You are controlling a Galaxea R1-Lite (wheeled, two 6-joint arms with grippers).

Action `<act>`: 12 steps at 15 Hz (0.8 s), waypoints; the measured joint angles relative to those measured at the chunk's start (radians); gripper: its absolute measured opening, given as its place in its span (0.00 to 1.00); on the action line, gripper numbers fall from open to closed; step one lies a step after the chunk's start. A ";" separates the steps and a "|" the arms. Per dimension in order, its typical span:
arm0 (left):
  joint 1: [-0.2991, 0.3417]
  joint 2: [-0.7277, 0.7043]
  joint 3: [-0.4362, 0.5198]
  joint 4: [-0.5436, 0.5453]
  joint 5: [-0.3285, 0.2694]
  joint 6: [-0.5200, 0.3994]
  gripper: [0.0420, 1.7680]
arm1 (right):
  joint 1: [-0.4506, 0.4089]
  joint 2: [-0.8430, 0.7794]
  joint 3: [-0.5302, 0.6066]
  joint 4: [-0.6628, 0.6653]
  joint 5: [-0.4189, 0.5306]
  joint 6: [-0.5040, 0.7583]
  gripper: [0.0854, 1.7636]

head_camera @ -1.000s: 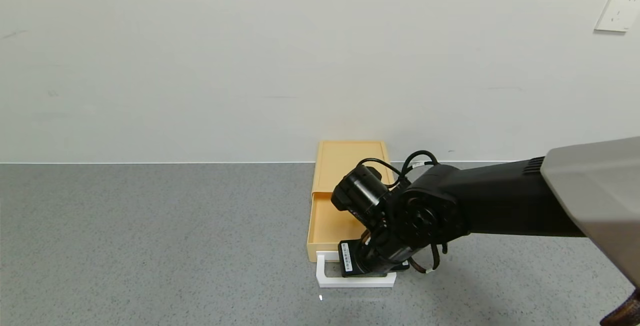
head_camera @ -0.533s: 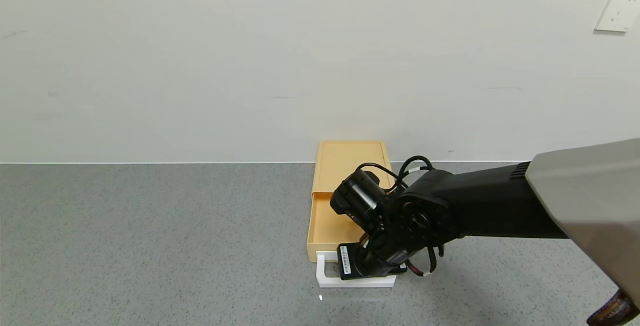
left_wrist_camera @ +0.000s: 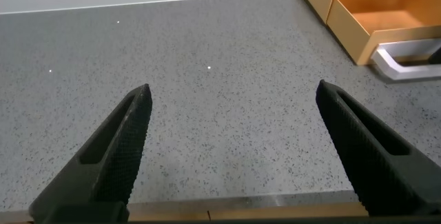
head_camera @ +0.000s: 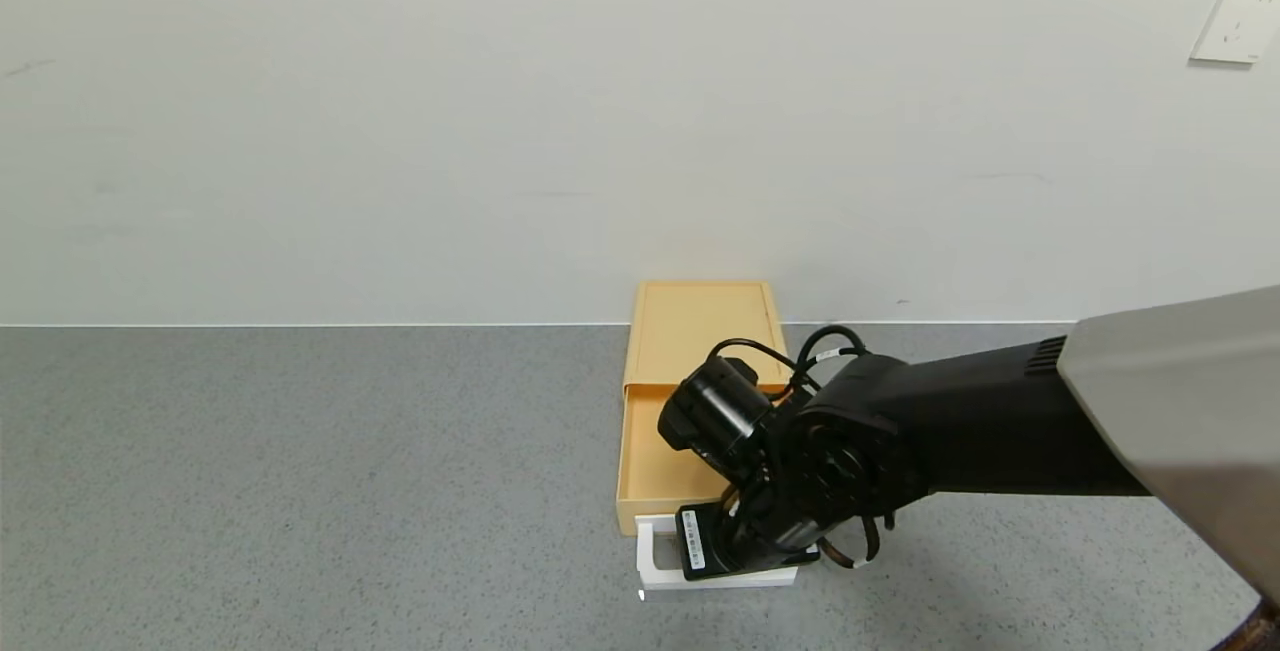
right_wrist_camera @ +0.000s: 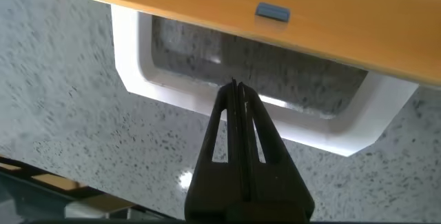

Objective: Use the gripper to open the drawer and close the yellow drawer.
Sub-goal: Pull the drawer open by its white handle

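Over the last second my right hand (head_camera: pixel 742 556), fingers shut flat together and hooked inside the handle (head_camera: pixel 715 579) loop, has dragged the handle a bit further toward me, so the tray of the drawer (head_camera: pixel 665 451) is out slightly more from its yellow box, which sits beyond the hand against the wall. In the right wrist view the closed fingertips (right_wrist_camera: pixel 236 110) press the near bar of the handle (right_wrist_camera: pixel 275 117), nothing pinched between them. Opening looks about done, I'd pull it a little further before pushing it shut; left hand (left_wrist_camera: pixel 231 148) is parked open over bare worktop (left_wrist_camera: pixel 220 114), well off to the side.
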 joint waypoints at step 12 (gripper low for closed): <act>0.000 0.000 0.000 0.000 0.000 0.000 0.97 | 0.000 -0.102 0.015 0.005 0.008 0.002 0.02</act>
